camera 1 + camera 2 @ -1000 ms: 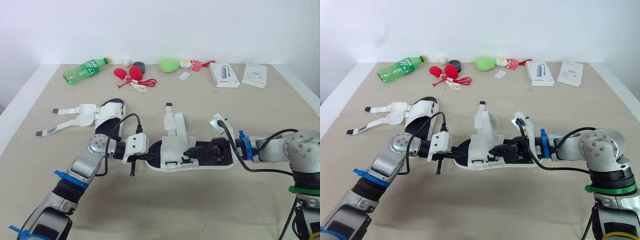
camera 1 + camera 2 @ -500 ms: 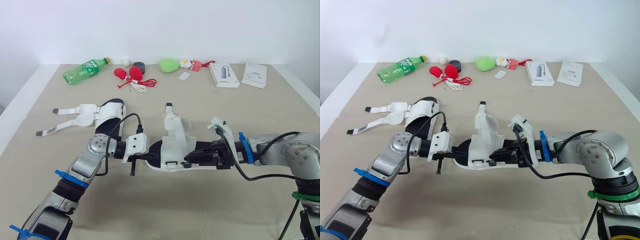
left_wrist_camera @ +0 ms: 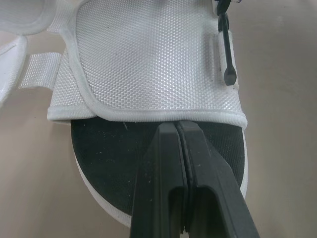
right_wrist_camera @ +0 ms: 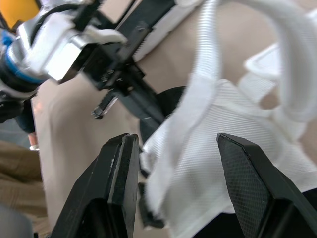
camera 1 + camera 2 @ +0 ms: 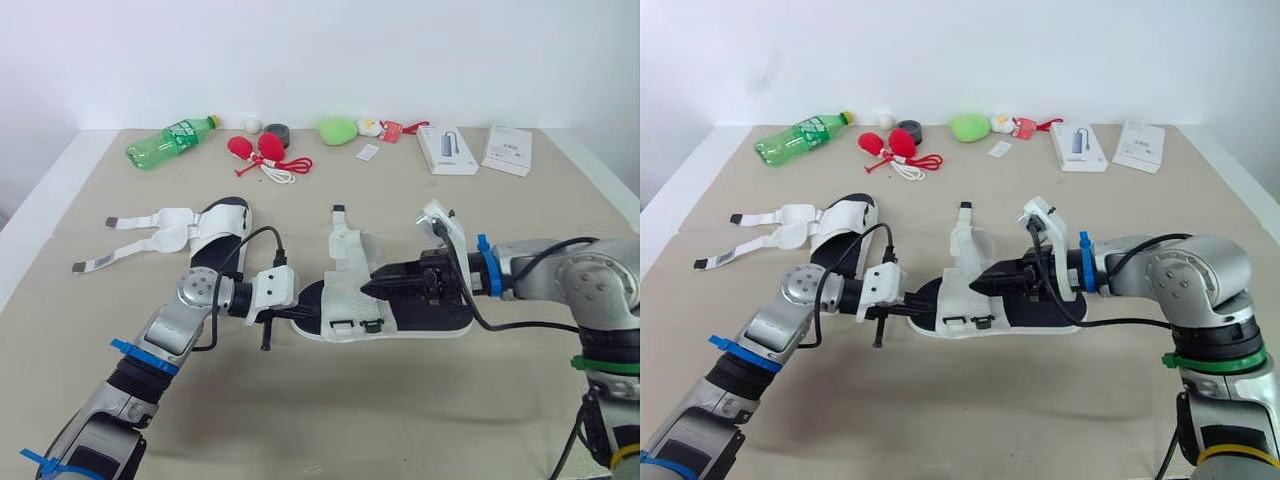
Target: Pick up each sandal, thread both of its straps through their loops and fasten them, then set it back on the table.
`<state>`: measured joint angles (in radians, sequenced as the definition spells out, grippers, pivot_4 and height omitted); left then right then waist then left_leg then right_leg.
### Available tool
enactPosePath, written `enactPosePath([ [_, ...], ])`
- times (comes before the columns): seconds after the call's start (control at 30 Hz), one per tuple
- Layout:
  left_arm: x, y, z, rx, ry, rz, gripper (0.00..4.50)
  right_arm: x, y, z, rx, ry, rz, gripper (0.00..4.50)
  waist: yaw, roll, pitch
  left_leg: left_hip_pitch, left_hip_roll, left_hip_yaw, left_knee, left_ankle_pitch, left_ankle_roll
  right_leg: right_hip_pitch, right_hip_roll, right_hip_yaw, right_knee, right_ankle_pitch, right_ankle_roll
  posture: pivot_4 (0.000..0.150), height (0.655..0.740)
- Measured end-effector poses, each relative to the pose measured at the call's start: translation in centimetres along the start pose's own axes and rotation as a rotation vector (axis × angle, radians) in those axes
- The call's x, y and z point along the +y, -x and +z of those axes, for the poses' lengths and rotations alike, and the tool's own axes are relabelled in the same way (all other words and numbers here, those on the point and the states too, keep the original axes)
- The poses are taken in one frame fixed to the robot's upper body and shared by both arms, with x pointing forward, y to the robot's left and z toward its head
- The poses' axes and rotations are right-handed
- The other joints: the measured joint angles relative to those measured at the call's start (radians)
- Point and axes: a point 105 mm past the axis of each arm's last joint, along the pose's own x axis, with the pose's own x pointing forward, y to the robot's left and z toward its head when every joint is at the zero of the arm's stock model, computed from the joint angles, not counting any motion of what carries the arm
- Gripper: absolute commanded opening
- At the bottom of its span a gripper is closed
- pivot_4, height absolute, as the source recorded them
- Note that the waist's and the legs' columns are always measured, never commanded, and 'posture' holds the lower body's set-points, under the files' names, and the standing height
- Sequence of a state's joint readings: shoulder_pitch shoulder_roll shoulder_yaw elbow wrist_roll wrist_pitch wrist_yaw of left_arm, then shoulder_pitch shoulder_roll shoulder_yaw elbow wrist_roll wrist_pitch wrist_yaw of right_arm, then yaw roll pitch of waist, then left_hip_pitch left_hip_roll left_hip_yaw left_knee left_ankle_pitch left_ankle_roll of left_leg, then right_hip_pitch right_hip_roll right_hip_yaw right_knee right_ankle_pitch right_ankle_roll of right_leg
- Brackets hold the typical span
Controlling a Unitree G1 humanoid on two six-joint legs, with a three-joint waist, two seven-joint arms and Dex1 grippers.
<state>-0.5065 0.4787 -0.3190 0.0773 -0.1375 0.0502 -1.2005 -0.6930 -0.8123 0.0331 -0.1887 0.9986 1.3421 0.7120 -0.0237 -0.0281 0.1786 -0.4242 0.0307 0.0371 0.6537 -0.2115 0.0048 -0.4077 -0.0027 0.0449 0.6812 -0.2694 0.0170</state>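
A white sandal with a black footbed [image 5: 400, 310] lies mid-table, its wide white straps [image 5: 352, 262] loosely draped over it. My left gripper [image 5: 303, 306] is shut, its tips [image 3: 179, 126] resting on the footbed at the toe end, just short of the front strap's edge. My right gripper [image 5: 368, 288] hovers over the heel side with its fingers [image 4: 121, 163] half open. A white strap [image 4: 203, 114] runs between them, ungripped. The second sandal [image 5: 218, 228] lies to the left with both straps [image 5: 140, 240] spread out flat.
Along the far edge lie a green bottle [image 5: 170, 140], red items with a cord [image 5: 265, 152], a black roll [image 5: 277, 131], a green object [image 5: 338, 129] and two flat boxes [image 5: 446, 150] [image 5: 509, 150]. Bare table [image 5: 330, 410] stretches in front of the sandal.
My right gripper has opened, releasing the strap, and has lifted a little. The raised strap flap has sunk lower over the sandal. The left arm has stayed put.
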Motion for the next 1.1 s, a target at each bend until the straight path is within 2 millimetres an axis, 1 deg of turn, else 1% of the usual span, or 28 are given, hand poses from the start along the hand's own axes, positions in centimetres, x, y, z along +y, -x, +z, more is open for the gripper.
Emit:
enactPosePath([
  [0.07, 0.0, 0.0, 0.0, -0.001, 0.0, 0.0, 0.0, -0.4, -0.2, 0.3, -0.002, -0.008, -0.008, 2.76, 0.0, 0.0, 0.0, 0.0, 0.0, 0.0, 0.0, 0.0, 0.0, 0.0, 0.0, 0.0, 0.0, 0.001, -0.002, 0.15, 0.74],
  [0.1, 0.0, 0.0, 0.0, -0.002, 0.0, 0.0, 0.0, -0.4, -0.3, 0.4, -0.003, -0.01, -0.005, 2.25, 0.0, 0.0, 0.0, 0.0, 0.0, 0.0, 0.0, 0.0, 0.0, 0.0, 0.0, 0.0, 0.0, 0.001, -0.002, 0.15, 0.74],
  [0.13, 0.0, -0.1, 0.0, -0.002, 0.001, 0.0, 0.0, -0.5, -0.4, 0.5, -0.002, -0.01, -0.003, 2.09, 0.0, 0.0, 0.0, 0.0, 0.0, 0.0, 0.0, 0.0, 0.0, 0.0, 0.0, 0.0, 0.0, 0.001, -0.002, 0.15, 0.74],
  [0.23, 0.0, -0.1, 0.0, -0.004, 0.002, 0.001, 0.0, -0.5, -0.9, 0.3, 0.011, -0.017, 0.009, 0.51, 0.0, 0.0, 0.0, 0.0, 0.0, 0.0, 0.0, 0.0, 0.0, 0.0, 0.0, 0.0, 0.0, 0.001, -0.002, 0.15, 0.74],
  [0.27, 0.0, -0.1, 0.0, -0.004, 0.002, 0.001, 0.0, -0.5, -1.0, 0.3, 0.01, -0.021, 0.014, 0.14, 0.0, 0.0, 0.0, 0.0, 0.0, 0.0, 0.0, 0.0, 0.0, 0.0, 0.0, 0.0, 0.0, 0.001, -0.001, 0.15, 0.74],
  [0.3, 0.0, -0.1, 0.0, -0.004, 0.002, 0.001, 0.0, -0.4, -1.1, 0.3, 0.009, -0.023, 0.03, 0.01, 0.0, 0.0, 0.0, 0.0, 0.0, 0.0, 0.0, 0.0, 0.0, 0.0, 0.0, 0.0, 0.0, 0.001, -0.001, 0.15, 0.74],
  [0.43, 0.0, -0.1, 0.0, -0.004, 0.002, 0.001, 0.0, -0.1, -1.1, 0.2, 0.016, -0.027, 0.047, 0.01, 0.0, 0.0, 0.0, 0.0, 0.0, 0.0, 0.0, 0.0, 0.0, 0.0, 0.0, 0.0, 0.0, 0.001, -0.002, 0.15, 0.74],
  [0.57, 0.0, -0.1, 0.0, -0.005, 0.001, 0.001, 0.0, 0.7, -0.9, -0.1, 0.016, -0.011, 0.069, 0.01, 0.0, 0.0, 0.0, 0.0, 0.0, -0.001, 0.0, 0.0, 0.0, 0.0, 0.0, -0.001, 0.0, 0.001, -0.002, 0.15, 0.74],
  [0.8, 0.0, -0.2, 0.1, -0.006, 0.001, 0.001, 0.0, 1.6, -0.3, -1.3, 0.024, -0.027, 0.073, 0.01, 0.0, 0.0, 0.0, 0.0, 0.0, -0.001, 0.0, 0.0, 0.0, 0.0, 0.0, -0.001, 0.0, 0.001, -0.001, 0.15, 0.74],
  [0.9, 0.0, -0.2, 0.0, -0.007, 0.001, 0.001, 0.0, 1.3, -0.1, -2.0, 0.027, -0.056, 0.049, 0.01, 0.0, 0.0, 0.0, 0.0, 0.0, 0.0, 0.0, 0.0, 0.0, 0.0, 0.0, 0.0, 0.0, 0.001, -0.001, 0.15, 0.74],
  [1.1, -0.1, -0.5, 0.0, -0.013, 0.006, -0.008, 0.0, 0.4, 0.4, -1.7, -0.002, -0.069, -0.008, 0.01, 0.0, 0.0, 0.0, 0.0, 0.0, 0.0, 0.001, 0.0, 0.001, 0.0, 0.0, 0.0, 0.0, 0.001, 0.001, 0.15, 0.74],
])
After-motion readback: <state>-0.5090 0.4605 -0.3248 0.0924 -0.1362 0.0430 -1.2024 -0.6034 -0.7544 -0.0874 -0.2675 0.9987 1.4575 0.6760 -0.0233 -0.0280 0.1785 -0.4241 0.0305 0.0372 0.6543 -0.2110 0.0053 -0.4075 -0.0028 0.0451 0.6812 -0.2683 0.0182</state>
